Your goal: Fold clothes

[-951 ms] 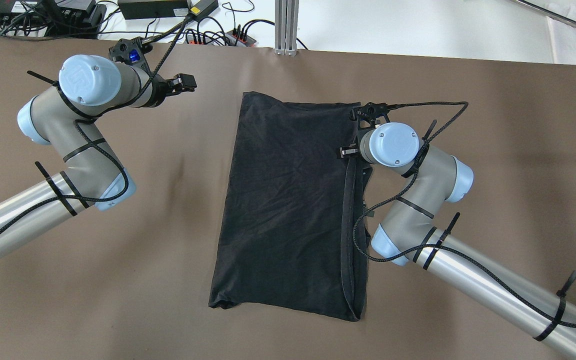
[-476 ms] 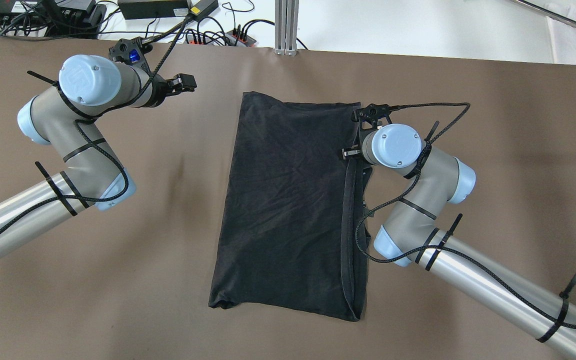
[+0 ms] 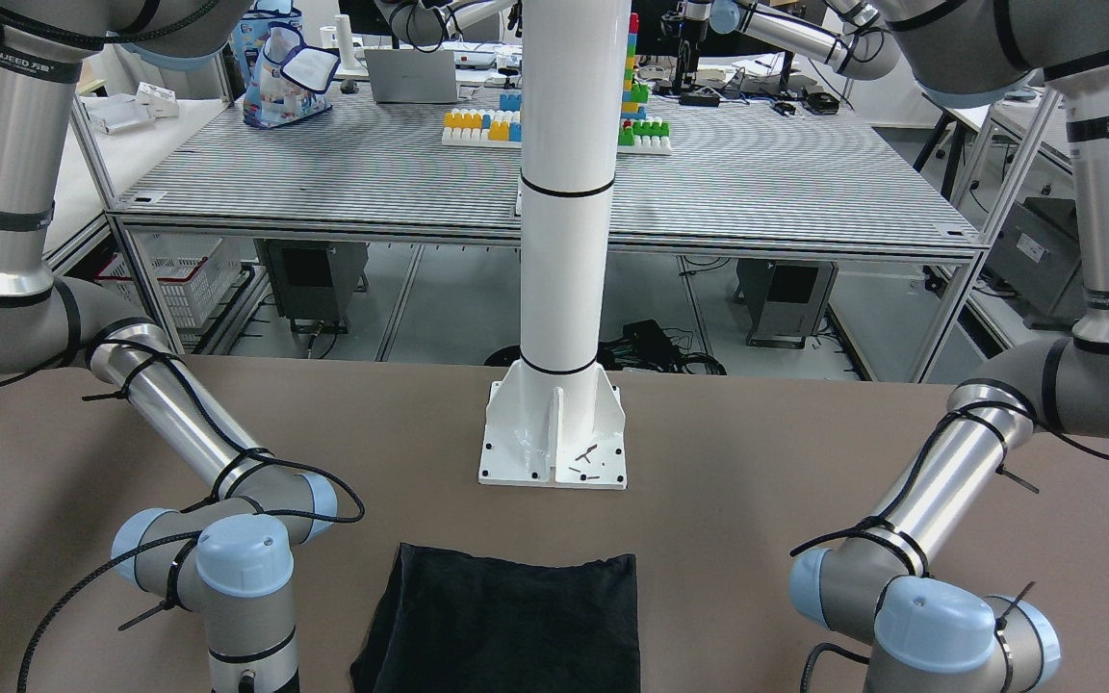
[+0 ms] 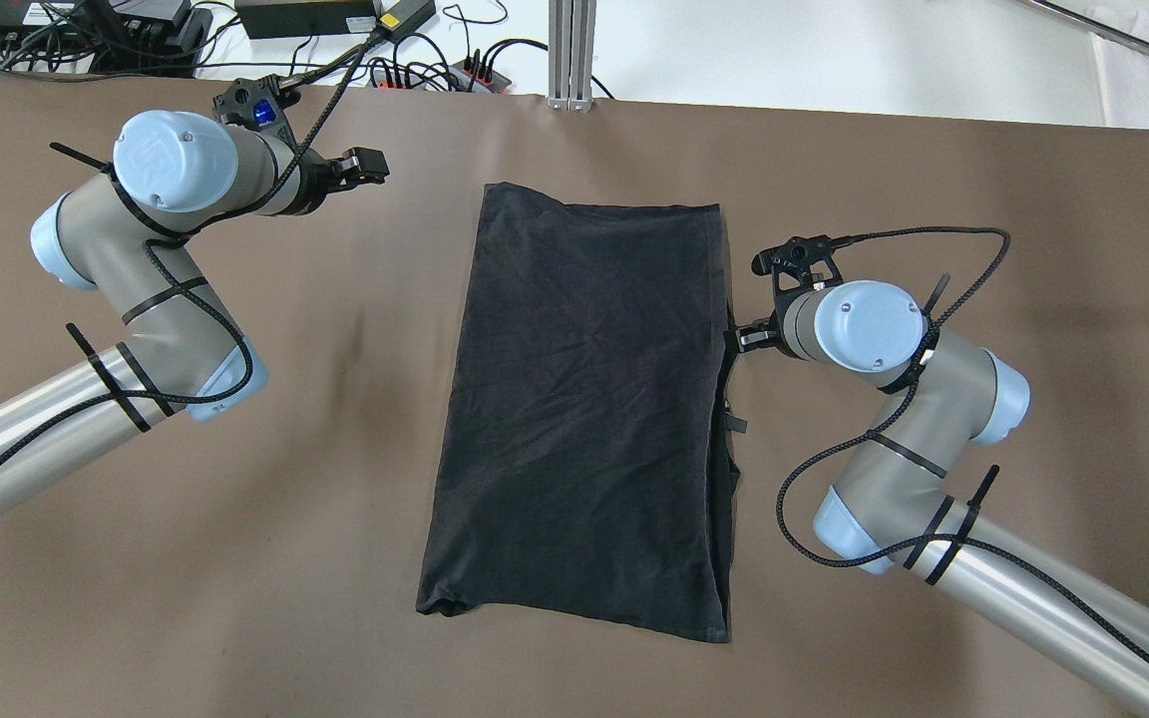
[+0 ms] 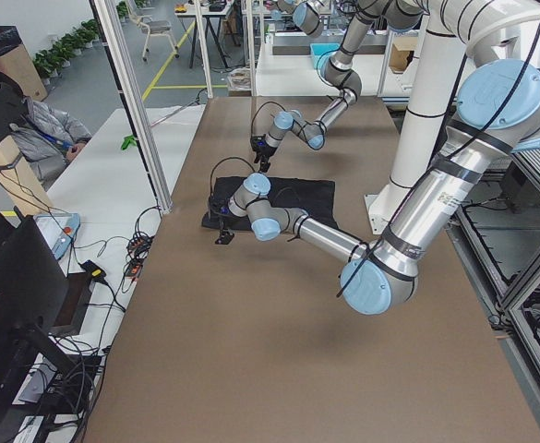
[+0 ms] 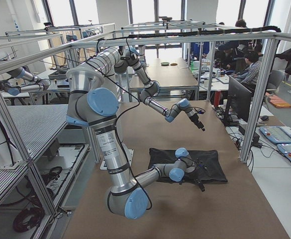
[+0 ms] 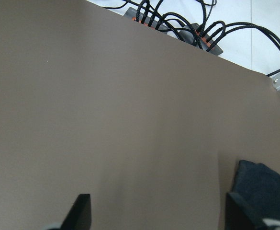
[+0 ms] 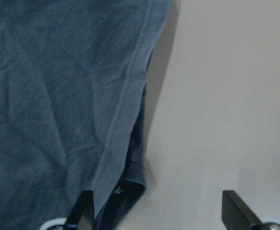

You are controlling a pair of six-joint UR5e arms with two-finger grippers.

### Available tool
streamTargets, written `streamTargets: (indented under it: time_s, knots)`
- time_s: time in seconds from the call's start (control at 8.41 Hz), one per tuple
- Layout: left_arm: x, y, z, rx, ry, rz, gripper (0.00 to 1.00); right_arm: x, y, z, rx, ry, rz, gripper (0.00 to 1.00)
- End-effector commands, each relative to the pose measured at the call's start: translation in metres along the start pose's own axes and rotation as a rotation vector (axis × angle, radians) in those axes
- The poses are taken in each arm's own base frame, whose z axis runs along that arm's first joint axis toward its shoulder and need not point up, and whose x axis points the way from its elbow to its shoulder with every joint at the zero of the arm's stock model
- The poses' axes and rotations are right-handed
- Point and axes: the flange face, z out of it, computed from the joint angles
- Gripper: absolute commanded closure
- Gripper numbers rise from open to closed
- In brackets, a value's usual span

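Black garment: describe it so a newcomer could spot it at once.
Start at the wide brown table, then the white pillar bolted near its edge. In front of the pillar's base lies the black thin fabric garment, spread flat: the only loose thing there, a rectangle hemmed along one long edge.

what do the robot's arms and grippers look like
Both the left arm and right arm are silver tubes with grey joints and pale blue round caps. A black braided cable runs along each, fastened by black zip ties. The left gripper and right gripper are black, each with two flat fingers.
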Motion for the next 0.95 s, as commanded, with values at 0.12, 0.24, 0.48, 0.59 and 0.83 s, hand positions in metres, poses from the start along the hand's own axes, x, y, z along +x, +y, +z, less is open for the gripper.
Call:
streamTargets:
  time_s: [0.12,0.24,0.48,0.59,0.83]
  knots:
    - [0.006,-0.001,-0.002,0.002,0.009,-0.004,0.00,-0.055,-0.009,-0.062,0.010,-0.183,0.249,0.06]
    - [0.007,-0.002,-0.003,0.004,0.011,-0.006,0.00,-0.088,0.007,-0.081,-0.002,-0.245,0.269,0.06]
    - [0.008,-0.004,-0.004,0.006,0.011,-0.007,0.00,-0.116,0.040,-0.073,-0.055,-0.271,0.296,0.06]
    - [0.008,-0.005,-0.004,0.008,0.011,-0.008,0.00,-0.122,0.054,-0.065,-0.056,-0.303,0.284,0.06]
    - [0.012,-0.006,-0.004,0.008,0.014,-0.006,0.00,-0.126,0.073,-0.042,-0.063,-0.332,0.285,0.06]
